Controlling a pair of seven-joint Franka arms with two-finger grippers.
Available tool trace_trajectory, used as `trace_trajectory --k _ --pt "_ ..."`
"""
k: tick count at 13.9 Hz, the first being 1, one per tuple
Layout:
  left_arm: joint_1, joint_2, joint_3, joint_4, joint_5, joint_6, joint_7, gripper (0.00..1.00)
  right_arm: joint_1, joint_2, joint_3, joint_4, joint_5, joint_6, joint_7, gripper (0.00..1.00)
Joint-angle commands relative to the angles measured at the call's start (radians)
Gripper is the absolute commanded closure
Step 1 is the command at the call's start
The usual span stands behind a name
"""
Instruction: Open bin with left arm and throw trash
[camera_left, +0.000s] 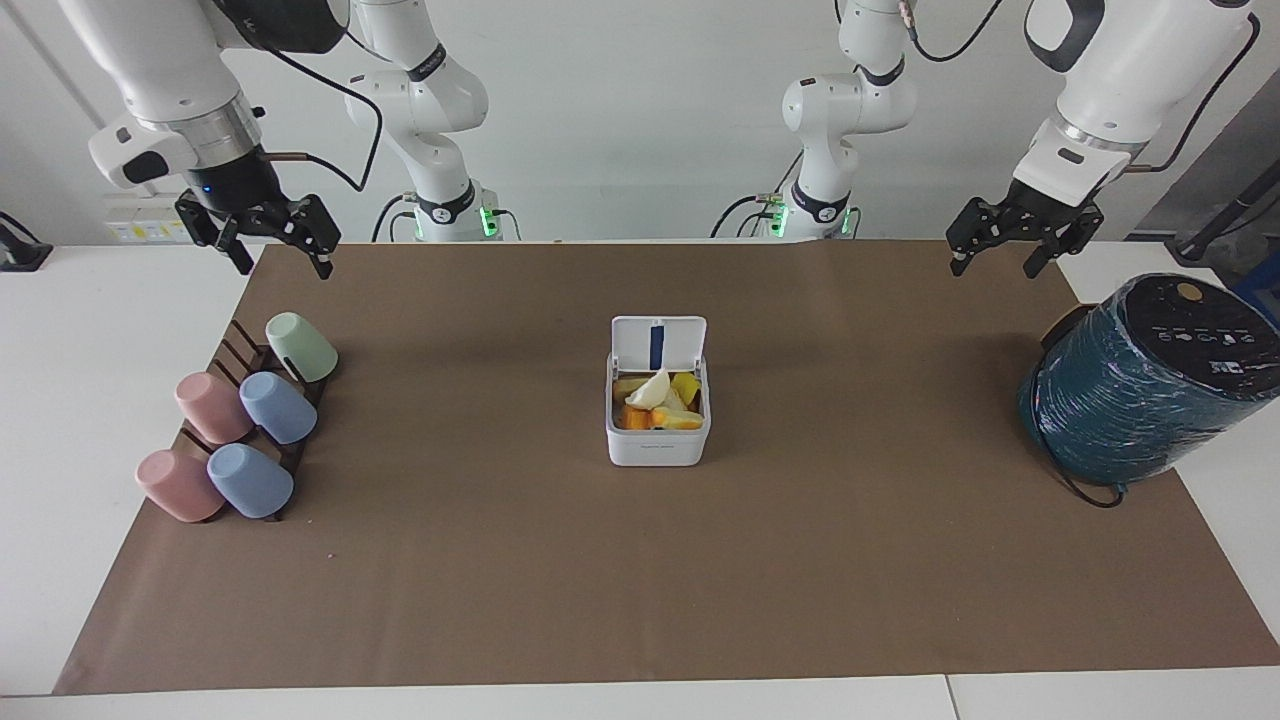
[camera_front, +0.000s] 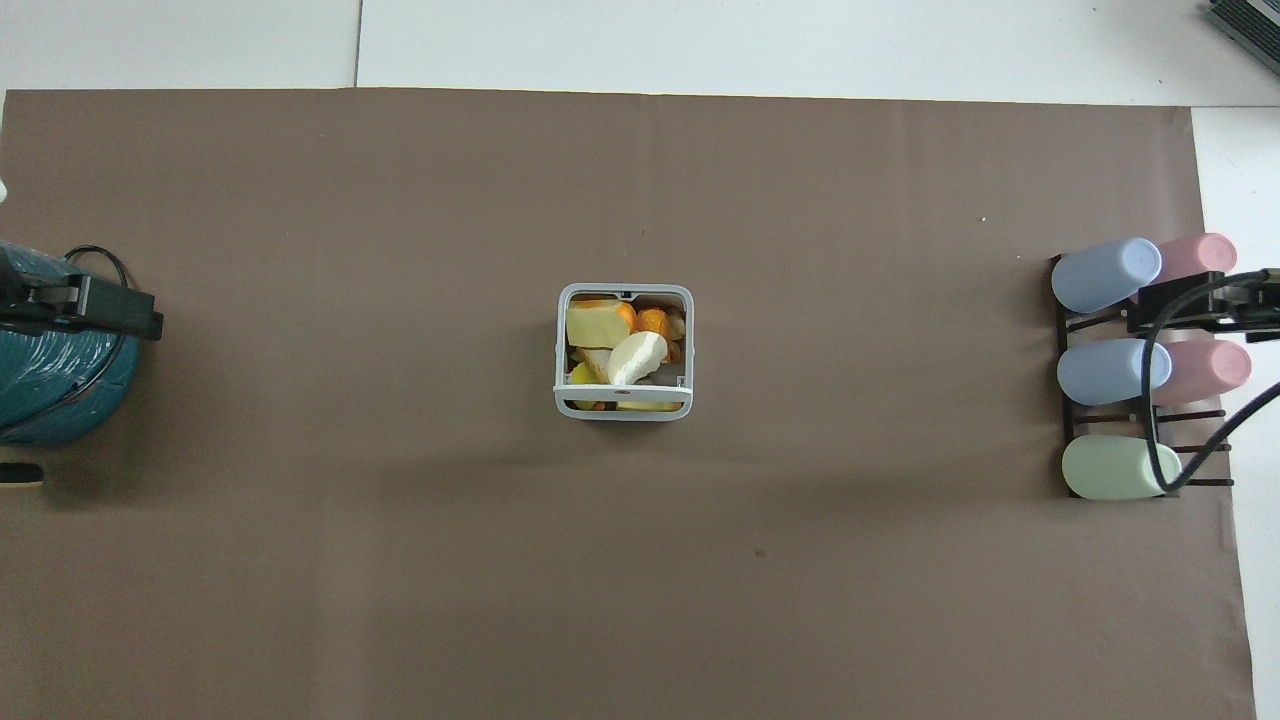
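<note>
Hanging high over the desk (camera_left: 60, 400), both end effectors are empty with their fingers spread wide. The left end effector (camera_left: 1002, 250) is hovering above the brown mat (camera_left: 700, 580) at the left arm's end, about level with a big teal wrapped cylinder (camera_left: 1140, 380). The right end effector (camera_left: 272, 250) is hovering above the mat's edge at the right arm's end, about level with a rack (camera_left: 235, 350) of pastel cups (camera_left: 277, 407) lying on their sides. In the middle of the mat and well apart from both end effectors, the small white bin (camera_left: 657, 445) is sitting with its lid (camera_left: 658, 344) standing open on the side nearer the robots. Inside the bin, the trash (camera_left: 655, 400) is lying in a heap: cream, whitish and yellow-orange scraps filling it almost to the rim. Nothing is touching the bin.
</note>
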Motion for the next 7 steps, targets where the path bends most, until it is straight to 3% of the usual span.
trace_trajectory --k 1,7 --pt "0.005 -0.03 -0.002 -0.037 0.013 0.026 -0.009 0.0 -0.021 -0.012 0.016 -0.007 -0.019 -0.042 0.006 0.0" --pt "0.005 -0.03 -0.002 -0.041 0.013 0.03 -0.009 0.0 -0.016 -0.01 0.017 0.011 -0.005 -0.101 0.011 0.0"
